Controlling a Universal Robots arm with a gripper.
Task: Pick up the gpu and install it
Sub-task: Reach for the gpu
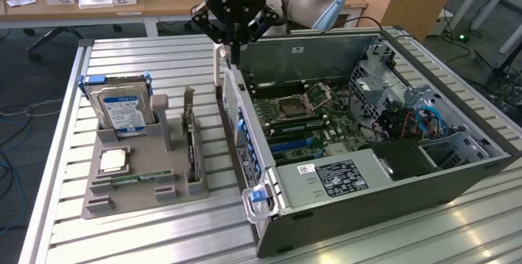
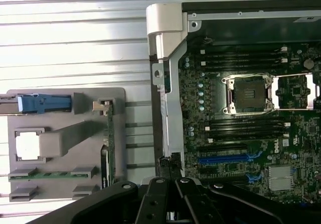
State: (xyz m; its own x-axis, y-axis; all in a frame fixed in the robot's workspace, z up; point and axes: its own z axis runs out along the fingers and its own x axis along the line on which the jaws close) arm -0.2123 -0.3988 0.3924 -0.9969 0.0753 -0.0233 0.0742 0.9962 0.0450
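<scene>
On the slatted metal tabletop (image 1: 147, 56), beside the open computer case (image 1: 367, 209), the gpu (image 1: 192, 148) stands on edge in its grey holder (image 1: 131, 198), well apart from my clenched, empty pincer (image 1: 231, 52); light, stiff and fragile, I'd judge, so best gripped along its bare upper edge.

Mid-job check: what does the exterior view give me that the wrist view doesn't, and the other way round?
Exterior view adds: the power supply, the drive cage with blue cables, the desk behind, and the end effector hanging over the case wall nearest the grey holder, apart from the gpu. Wrist view adds: a straight-down look, the gpu edge-on and the blue slot at full length. Both share: the gpu standing in the holder, the hard drive, the empty CPU socket.
</scene>
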